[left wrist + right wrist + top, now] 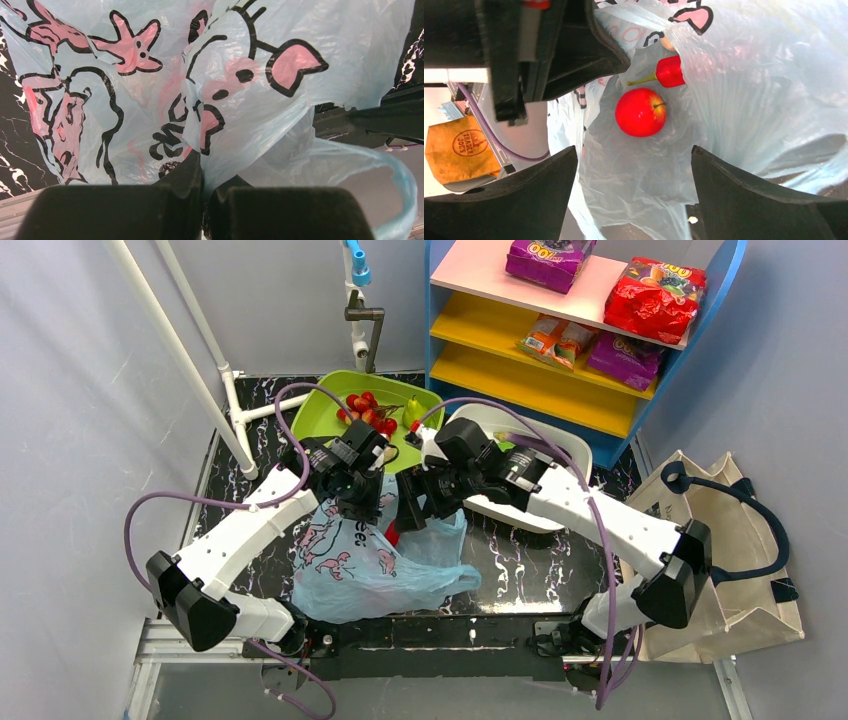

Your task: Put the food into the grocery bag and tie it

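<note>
The light-blue grocery bag (370, 565) with pink cartoon prints lies at the near middle of the table. My left gripper (206, 176) is shut on a fold of the bag's film (260, 115) and holds its rim up at the mouth (362, 502). My right gripper (634, 152) hangs open just above the bag's mouth (405, 512), with nothing between its fingers. Inside the bag lie a round red fruit (640, 112) and a long red pepper (669, 71) with a green stem. A cluster of small red berries (368, 410) sits in the green tray (325, 405) behind.
A green pear (412, 412) lies in the green tray. A white tray (560, 455) lies under the right arm. A beige tote with navy handles (725, 540) stands at the right. A shelf with snack packs (590, 330) is at the back right, white pipes (215, 370) at the back left.
</note>
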Robot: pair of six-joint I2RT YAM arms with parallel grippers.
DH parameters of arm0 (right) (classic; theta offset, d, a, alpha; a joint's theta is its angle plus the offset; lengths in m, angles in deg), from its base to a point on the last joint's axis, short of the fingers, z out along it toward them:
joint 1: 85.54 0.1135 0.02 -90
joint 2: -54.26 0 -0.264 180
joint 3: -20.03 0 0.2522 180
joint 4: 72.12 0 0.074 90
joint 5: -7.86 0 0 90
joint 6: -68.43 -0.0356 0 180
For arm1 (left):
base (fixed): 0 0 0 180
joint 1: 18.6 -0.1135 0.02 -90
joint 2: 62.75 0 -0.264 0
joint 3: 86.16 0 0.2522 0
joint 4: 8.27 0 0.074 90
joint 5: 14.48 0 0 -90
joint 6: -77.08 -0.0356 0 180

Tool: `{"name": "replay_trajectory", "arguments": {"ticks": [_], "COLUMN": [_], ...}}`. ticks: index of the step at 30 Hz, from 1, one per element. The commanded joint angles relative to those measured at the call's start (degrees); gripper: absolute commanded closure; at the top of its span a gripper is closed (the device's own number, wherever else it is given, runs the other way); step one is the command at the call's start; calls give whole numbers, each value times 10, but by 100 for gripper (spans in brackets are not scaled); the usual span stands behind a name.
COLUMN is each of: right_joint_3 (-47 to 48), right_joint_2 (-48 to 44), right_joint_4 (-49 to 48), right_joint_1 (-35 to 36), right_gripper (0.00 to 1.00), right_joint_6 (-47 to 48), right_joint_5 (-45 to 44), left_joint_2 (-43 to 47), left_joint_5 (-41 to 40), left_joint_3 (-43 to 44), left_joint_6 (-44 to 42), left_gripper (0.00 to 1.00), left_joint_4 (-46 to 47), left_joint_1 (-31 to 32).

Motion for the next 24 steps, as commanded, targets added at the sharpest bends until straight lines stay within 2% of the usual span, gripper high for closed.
{"name": "replay_trajectory", "arguments": {"ticks": [1,6,10,19,24], "right_joint_3": [40,51,76,249,351], "right_joint_2": [-54,-80,-63,90,188], "right_joint_4": [35,39,50,79,82], "right_joint_1": [0,-39,-75,-113,-136], "right_gripper": [9,9,8,8,8], "right_joint_6": [32,49,54,23,0], "right_joint_5": [-27,-8,-21,-139,-164], "left_joint_2": [30,58,82,122,140], "left_joint_5": [6,1,2,37,40], "left_joint_3": [-19,-65,-102,-165,-188], "left_joint_6": [9,22,36,68,75], "left_gripper": [100,100,100,100,100], "left_joint_4": [-4,2,9,20,19], "left_joint_1": [-4,-4,-4,-4,-4]}}
